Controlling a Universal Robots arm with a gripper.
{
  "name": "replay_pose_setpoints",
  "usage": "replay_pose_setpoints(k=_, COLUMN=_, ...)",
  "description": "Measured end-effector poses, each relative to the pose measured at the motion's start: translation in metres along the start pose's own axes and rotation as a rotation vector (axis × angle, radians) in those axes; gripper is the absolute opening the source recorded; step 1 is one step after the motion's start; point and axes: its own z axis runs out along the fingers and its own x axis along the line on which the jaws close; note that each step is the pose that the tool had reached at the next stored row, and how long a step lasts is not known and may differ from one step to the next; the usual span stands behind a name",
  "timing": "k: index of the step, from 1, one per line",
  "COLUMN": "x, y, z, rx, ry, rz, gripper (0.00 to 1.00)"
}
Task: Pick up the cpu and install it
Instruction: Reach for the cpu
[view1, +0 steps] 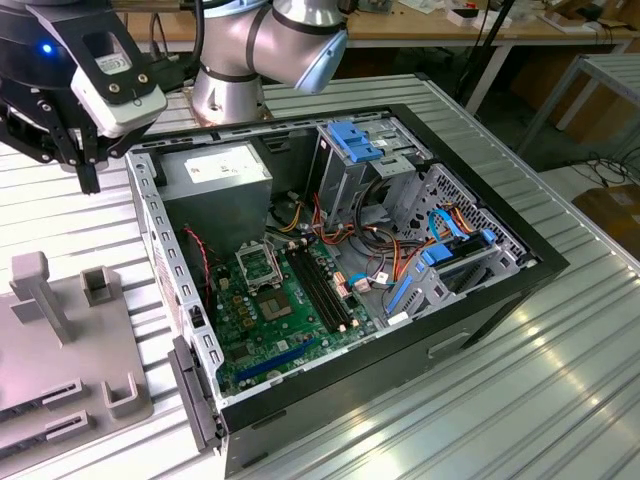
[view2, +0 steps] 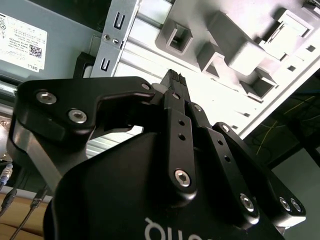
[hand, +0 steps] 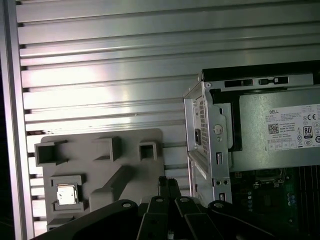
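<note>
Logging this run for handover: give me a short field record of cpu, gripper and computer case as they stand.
cpu: lying in a pocket of the grey fixture, outside the computer case
gripper: shut, holding nothing, outside the case near the fixture
computer case: open, green motherboard exposed
progress: cpu not yet picked up

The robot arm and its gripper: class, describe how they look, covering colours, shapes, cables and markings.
The arm is a round silver-grey tube with a pale blue joint cap. Black cables run by it. At its wrist sit a white box and a blue light. The gripper is matte black, built of flat linked bars with silver screws, with white lettering on its body.
</note>
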Motion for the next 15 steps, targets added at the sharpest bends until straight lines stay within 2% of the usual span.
replay_pose_setpoints(k=15, x=0.013, y=-0.0011, z=0.0022, rx=0.0006, ry=0.0081, rz=0.0, gripper=0.13)
